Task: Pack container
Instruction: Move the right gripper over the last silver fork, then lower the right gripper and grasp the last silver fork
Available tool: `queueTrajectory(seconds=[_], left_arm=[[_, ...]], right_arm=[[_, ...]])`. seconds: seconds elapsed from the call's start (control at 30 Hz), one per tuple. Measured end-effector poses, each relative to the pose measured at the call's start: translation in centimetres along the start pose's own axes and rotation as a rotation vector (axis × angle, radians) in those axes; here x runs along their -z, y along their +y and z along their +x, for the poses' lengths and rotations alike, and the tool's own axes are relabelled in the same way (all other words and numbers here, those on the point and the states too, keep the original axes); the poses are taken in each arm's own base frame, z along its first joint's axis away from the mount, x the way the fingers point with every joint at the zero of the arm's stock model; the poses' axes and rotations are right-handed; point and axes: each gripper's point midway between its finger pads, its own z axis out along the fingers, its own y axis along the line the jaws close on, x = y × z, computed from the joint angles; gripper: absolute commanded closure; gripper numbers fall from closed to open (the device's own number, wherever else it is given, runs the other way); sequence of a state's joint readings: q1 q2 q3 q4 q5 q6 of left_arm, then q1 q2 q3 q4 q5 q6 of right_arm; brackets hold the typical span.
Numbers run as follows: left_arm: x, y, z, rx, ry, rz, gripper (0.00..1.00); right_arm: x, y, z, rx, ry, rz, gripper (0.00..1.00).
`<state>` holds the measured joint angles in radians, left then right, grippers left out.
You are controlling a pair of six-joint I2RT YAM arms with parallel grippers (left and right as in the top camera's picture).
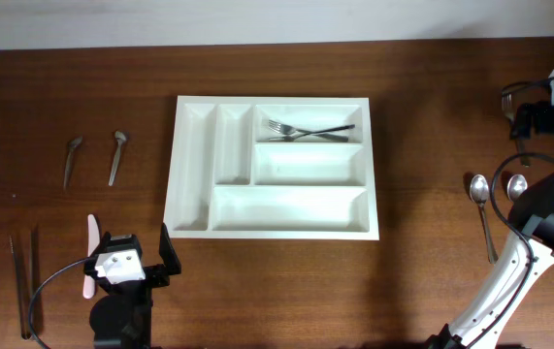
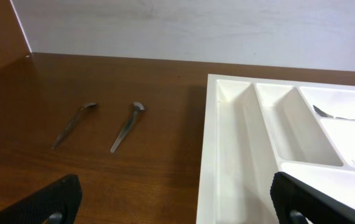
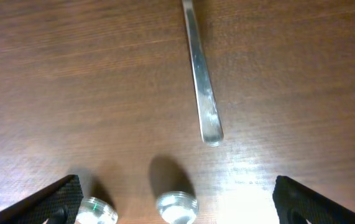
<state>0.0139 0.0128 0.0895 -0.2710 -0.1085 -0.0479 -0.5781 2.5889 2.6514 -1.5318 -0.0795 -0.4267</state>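
The container, a large white cutlery tray [image 1: 191, 194], lies mid-table and shows in the left wrist view [image 2: 209, 155]. Two forks [image 1: 308, 129] lie in its upper right compartment; the other compartments look empty. My left gripper [image 1: 134, 246] is open and empty, low by the tray's front left corner, its fingers wide apart [image 2: 177, 205]. My right gripper [image 1: 527, 111] is open at the far right, above the table [image 3: 177, 208]. Between its fingers I see a metal utensil handle [image 3: 201, 87] and two shiny round metal pieces [image 3: 176, 207].
Two small spoons [image 1: 72, 159] [image 1: 117, 155] lie left of the tray, also in the left wrist view [image 2: 73, 124] [image 2: 128, 126]. A pink-white utensil [image 1: 90, 237] and dark chopsticks [image 1: 22, 281] lie at the front left. Two spoons [image 1: 479, 190] [image 1: 516, 184] lie at the right.
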Motion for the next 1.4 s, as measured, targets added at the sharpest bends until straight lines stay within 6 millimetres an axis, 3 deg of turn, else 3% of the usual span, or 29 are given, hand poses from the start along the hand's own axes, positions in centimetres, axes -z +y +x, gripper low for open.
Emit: queueTrajectory(seconds=[0.13, 0.37, 0.6, 0.97, 1.4], left_arm=[[0.0, 0.0, 0.0, 0.000, 0.000, 0.000, 0.01], [0.0, 0.0, 0.0, 0.000, 0.000, 0.000, 0.01], [0.0, 0.0, 0.0, 0.000, 0.000, 0.000, 0.01], [0.0, 0.0, 0.0, 0.000, 0.000, 0.000, 0.01], [0.0, 0.0, 0.0, 0.000, 0.000, 0.000, 0.01]], right_arm=[[-1.7, -0.2, -1.2, 0.007, -0.032, 0.013, 0.01], [-1.6, -0.2, -4.8, 0.039, -0.156, 0.063, 0.01], [-2.3, 0.0, -4.7, 0.038, -0.146, 0.058, 0.01], [-7.1, 0.0, -3.7, 0.031, -0.067, 0.026, 0.01], [-7.9, -0.6, -4.5, 0.034, -0.096, 0.050, 0.00]])
